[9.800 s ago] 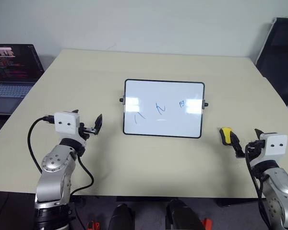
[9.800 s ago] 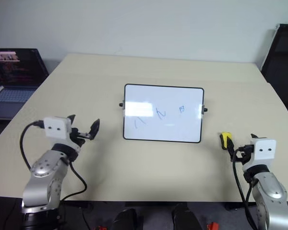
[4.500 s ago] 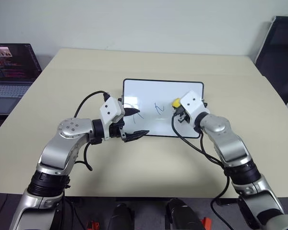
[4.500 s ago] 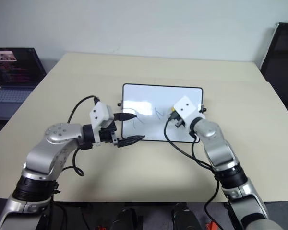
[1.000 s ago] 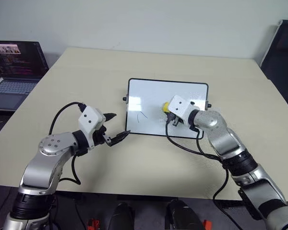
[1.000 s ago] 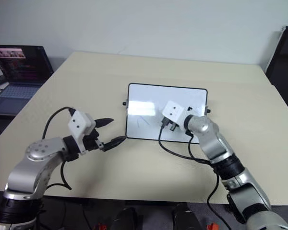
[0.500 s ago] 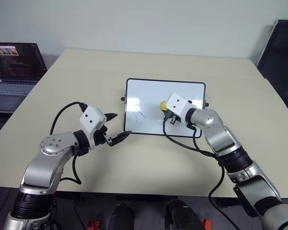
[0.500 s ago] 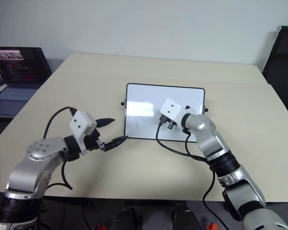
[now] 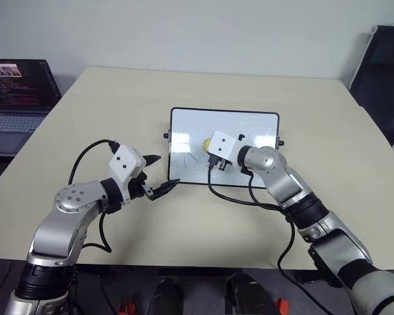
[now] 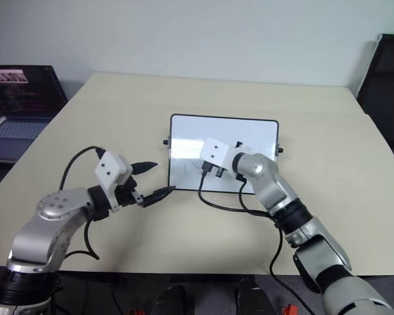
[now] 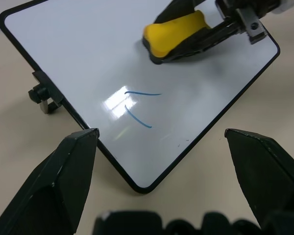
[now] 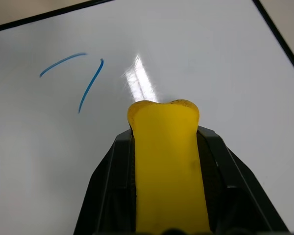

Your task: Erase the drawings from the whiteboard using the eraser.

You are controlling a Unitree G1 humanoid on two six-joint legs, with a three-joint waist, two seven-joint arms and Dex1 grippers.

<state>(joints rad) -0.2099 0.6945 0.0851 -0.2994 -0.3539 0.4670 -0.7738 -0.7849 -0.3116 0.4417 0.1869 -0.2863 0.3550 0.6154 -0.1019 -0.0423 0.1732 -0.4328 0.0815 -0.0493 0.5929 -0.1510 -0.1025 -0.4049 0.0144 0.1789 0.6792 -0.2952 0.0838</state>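
The whiteboard (image 9: 249, 125) lies flat at the middle of the table. One blue drawing (image 9: 192, 157) shows on its left part, two short strokes (image 12: 78, 78) seen close up. My right gripper (image 9: 210, 148) is shut on the yellow eraser (image 9: 207, 142), which rests on the board just right of that drawing. In the right wrist view the eraser (image 12: 166, 161) sits between black fingers (image 12: 112, 171). My left gripper (image 9: 159, 174) hangs open off the board's near left corner, nothing between its fingers. Its wrist view shows the drawing (image 11: 139, 105) and the eraser (image 11: 176, 36).
An open laptop (image 9: 16, 92) stands at the far left, beside the beige table (image 9: 118, 98). A black chair (image 9: 381, 65) is at the far right. Cables trail from both wrists over the table in front of the board.
My right gripper has slid the eraser leftward across the board, closer to the blue strokes. The two drawings seen further right in the oldest frames are gone. The left arm has reached in toward the board.
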